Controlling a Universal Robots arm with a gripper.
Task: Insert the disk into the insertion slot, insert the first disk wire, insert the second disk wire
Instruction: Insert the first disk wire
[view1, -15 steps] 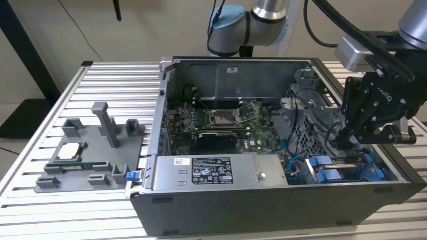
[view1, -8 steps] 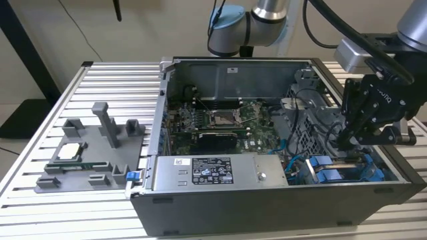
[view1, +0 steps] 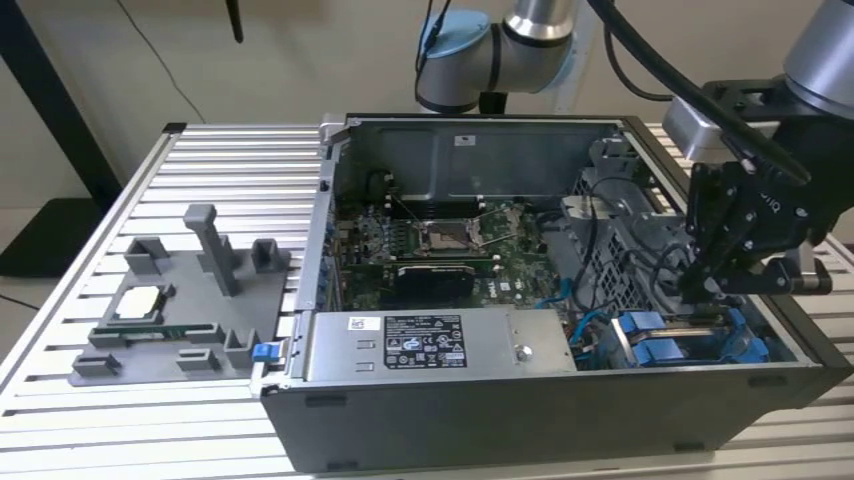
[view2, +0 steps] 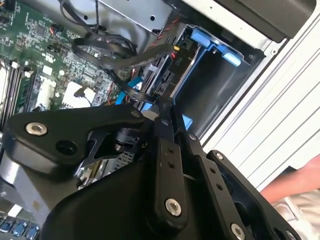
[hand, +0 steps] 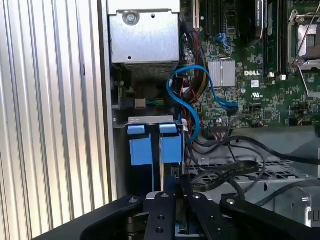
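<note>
Fingers of the black robot hand (view1: 714, 285) stood close together, reaching down into the open grey computer case (view1: 534, 400) at the exterior view's right. In the first wrist view they pinched the end of a black disk wire beside the silver-grey disk in its bright blue plastic carrier (hand: 170, 150), which sat in the grey metal insertion slot (hand: 150, 120) beside another blue-fronted carrier (hand: 140, 147). A blue cable (hand: 200, 82) looped over the green motherboard (hand: 250, 75) nearby.

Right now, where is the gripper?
In the exterior view the gripper is at the view's right, lowered inside the open computer case, just above the blue drive carriers and beside the grey drive cage.
</note>
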